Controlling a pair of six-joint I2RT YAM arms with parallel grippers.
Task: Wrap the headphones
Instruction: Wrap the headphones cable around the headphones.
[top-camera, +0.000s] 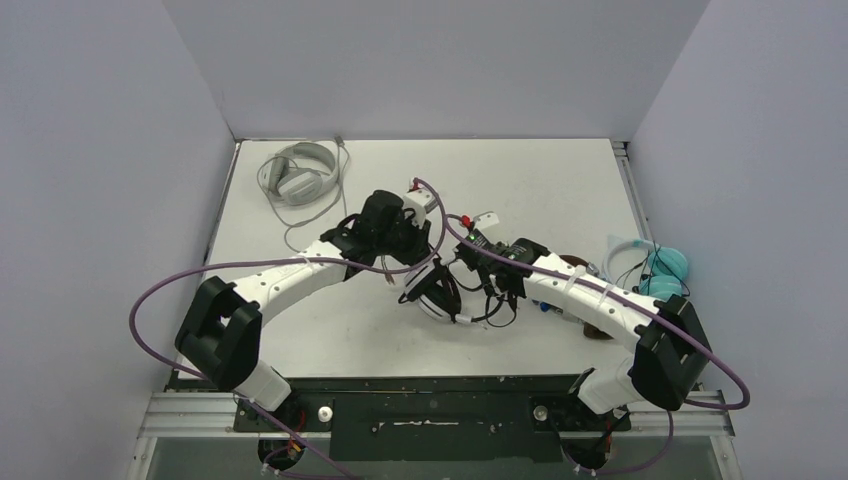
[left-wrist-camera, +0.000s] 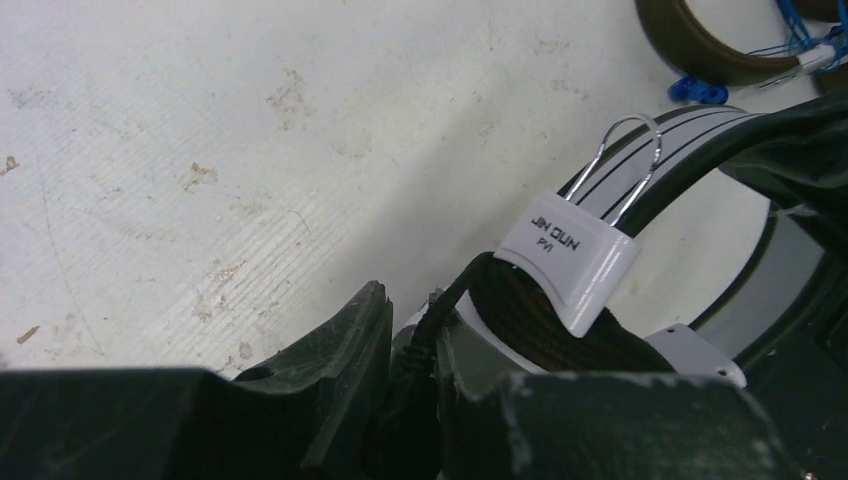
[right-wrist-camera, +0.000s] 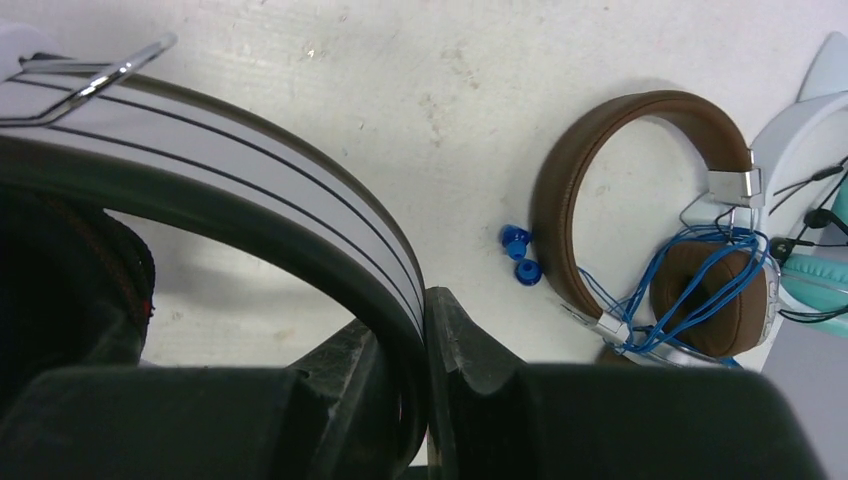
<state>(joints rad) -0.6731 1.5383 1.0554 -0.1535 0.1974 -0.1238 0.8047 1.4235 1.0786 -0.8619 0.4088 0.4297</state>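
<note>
Clamped in my left end effector (left-wrist-camera: 412, 318) is the black cable (left-wrist-camera: 452, 288). My right end effector (right-wrist-camera: 423, 330) grips the black-and-white headphones (right-wrist-camera: 250, 170) by their band. Brown headphones (right-wrist-camera: 640, 200) lie just beyond it on the table (right-wrist-camera: 400, 60).

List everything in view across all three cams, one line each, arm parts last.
pale grey over-ear headphones with grey cable: 1, grey, far left of table.
black-and-white striped-band headphones: 1, centre, held between both grippers.
black cable: 1, black, running into the left gripper.
brown padded headphones with blue cable: 1, right side, cable bundled at an earcup.
light teal headphones with white band: 1, right table edge.
small blue pieces: 2, blue, beside the brown band.
white table: 1.
left gripper: closed on the black cable.
right gripper: closed on the striped band.
</note>
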